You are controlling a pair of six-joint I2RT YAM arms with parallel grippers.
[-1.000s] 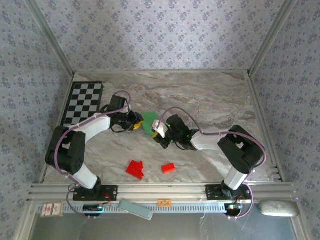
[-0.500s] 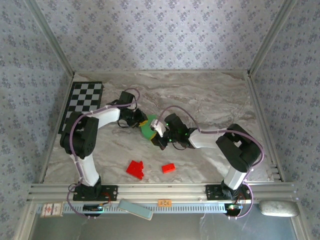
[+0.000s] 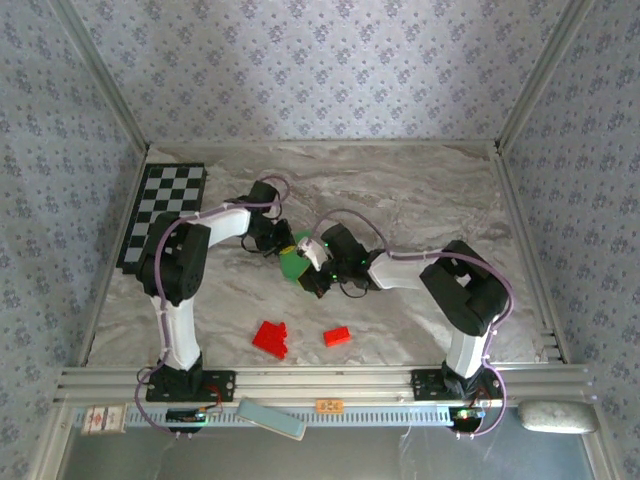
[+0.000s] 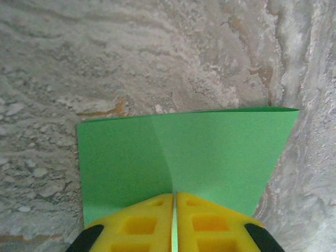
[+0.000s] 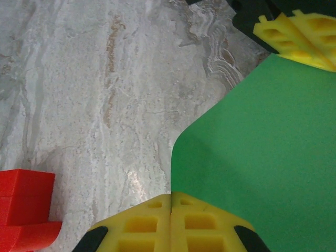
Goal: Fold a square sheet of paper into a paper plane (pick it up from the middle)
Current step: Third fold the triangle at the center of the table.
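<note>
**Paper held between two grippers.** The square sheet of paper (image 4: 210, 152), thin and light, is judged limp and easily creased, so it is best pinched at its edges. It is clamped in the closed left gripper (image 4: 174, 197) and, at the opposite side, in the closed right gripper (image 5: 171, 198), spreading ahead of each. Both arms are bent inward, wrists nearly meeting.

This is a robot test cell in a lab: a marble-patterned worktop (image 3: 430, 190) is boxed in by grey-blue floral wallpapered panels (image 3: 320, 70). Along the bottom of the frame, a slotted aluminium rail (image 3: 320, 381) carries the bolted-down left robot arm (image 3: 172, 335) and right robot arm (image 3: 465, 345). A black-and-white checkered board (image 3: 165, 205) lies at the upper left.
</note>
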